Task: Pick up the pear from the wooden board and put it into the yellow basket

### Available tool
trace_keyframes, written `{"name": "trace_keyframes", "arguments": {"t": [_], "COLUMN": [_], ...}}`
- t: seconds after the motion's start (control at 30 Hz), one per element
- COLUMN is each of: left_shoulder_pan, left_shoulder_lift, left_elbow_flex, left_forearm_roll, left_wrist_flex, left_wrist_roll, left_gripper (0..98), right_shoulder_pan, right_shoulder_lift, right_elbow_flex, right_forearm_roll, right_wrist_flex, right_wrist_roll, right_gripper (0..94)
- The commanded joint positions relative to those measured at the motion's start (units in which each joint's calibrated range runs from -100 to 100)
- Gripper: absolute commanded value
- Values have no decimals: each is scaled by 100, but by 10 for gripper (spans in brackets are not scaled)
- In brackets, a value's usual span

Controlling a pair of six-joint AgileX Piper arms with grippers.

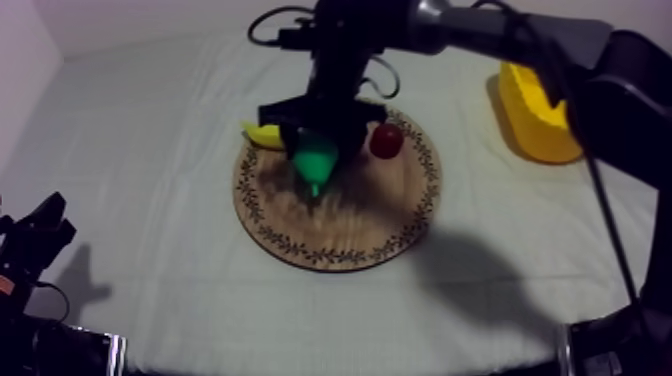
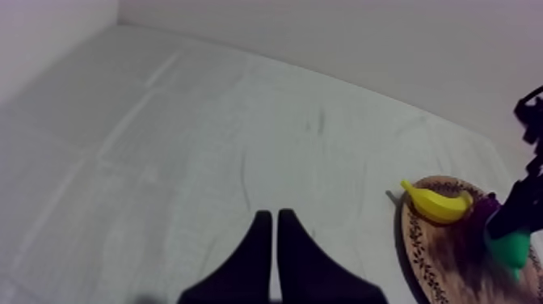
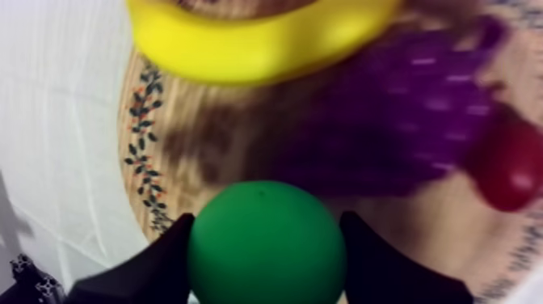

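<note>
Evidently mid-lift: the right gripper is closed round the pear, wooden board beneath it; next, carry across to the yellow basket.

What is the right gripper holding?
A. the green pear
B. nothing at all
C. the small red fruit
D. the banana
A: the right gripper is shut on the green pear over the wooden board, while the banana and the small red fruit lie on the board.

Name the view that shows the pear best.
The right wrist view: the pear sits close, gripped by the right tool. The top view shows it partly under that tool over the wooden board; the left wrist view shows it far off.
</note>
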Motion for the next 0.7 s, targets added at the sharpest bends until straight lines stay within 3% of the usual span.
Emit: {"name": "trace_keyframes", "arguments": {"t": [0.0,0.33,0.67], "left_shoulder_pan": [0,0,0], "left_shoulder_lift": [-2,-2,-2], "left_elbow_flex": [-5,-5,-5], "left_forearm_roll": [-1,-1,-1], "left_wrist_flex": [1,1,1], "left_wrist_roll": [0,0,0], "left_gripper": [1,1,1], "right_shoulder_pan": [167,1169,2195], "right_shoulder_lift": [-658,-2302,-2719], "right_elbow_flex": [300,707,730], "right_forearm_roll": [159,644,898], "right_wrist_flex": [-33,-52,-218], "right_wrist_roll": [15,151,188], "right_gripper": [366,381,381]}}
